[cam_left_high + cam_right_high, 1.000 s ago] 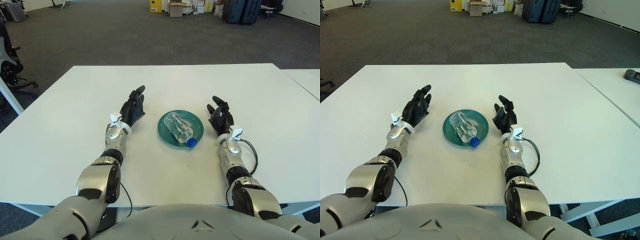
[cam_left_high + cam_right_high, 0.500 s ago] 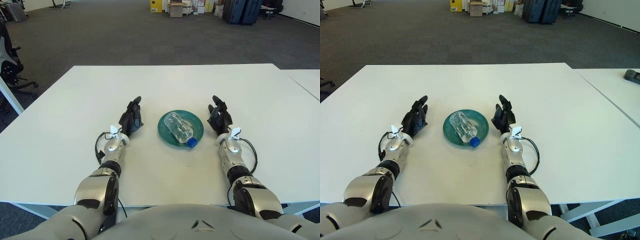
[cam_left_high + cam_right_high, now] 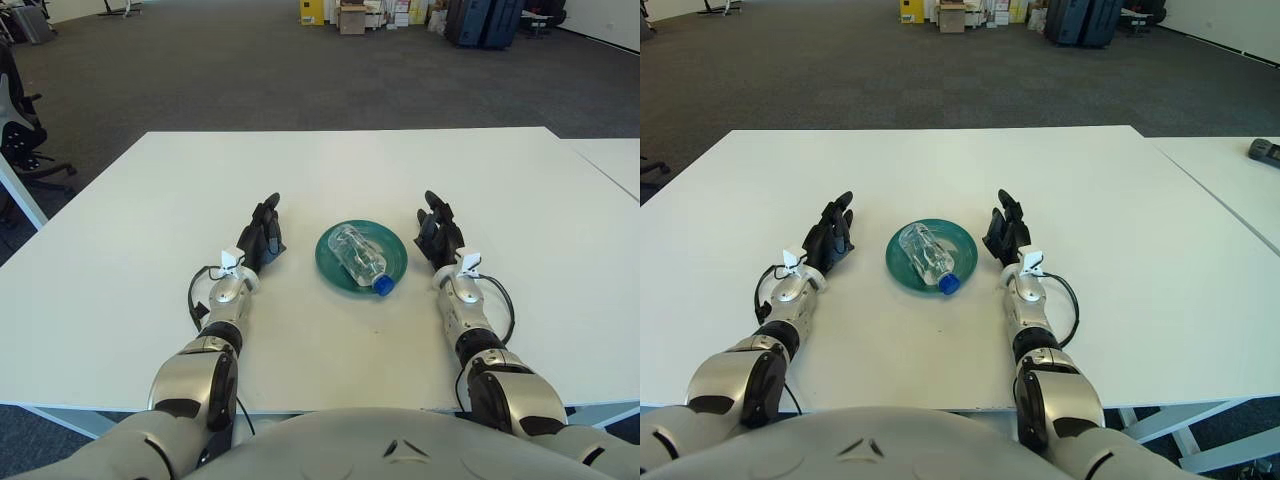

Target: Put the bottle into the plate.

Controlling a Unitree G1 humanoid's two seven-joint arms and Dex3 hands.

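Note:
A clear plastic bottle (image 3: 358, 256) with a blue cap (image 3: 382, 285) lies on its side in the green plate (image 3: 392, 244) at the middle of the white table (image 3: 330, 170). Its cap end reaches over the plate's near rim. My left hand (image 3: 262, 234) shows just left of the plate, fingers stretched out and holding nothing. My right hand (image 3: 437, 234) shows just right of the plate, fingers also extended and empty. Neither hand touches the bottle or the plate.
A second white table (image 3: 1240, 180) stands to the right with a dark object (image 3: 1265, 150) on it. Office chairs (image 3: 20, 120) stand at the far left. Boxes and cases (image 3: 420, 15) line the far wall across grey carpet.
My left hand has drawn back toward me and dropped lower beside the plate. The right hand shifted only slightly. The bottle and plate have not moved.

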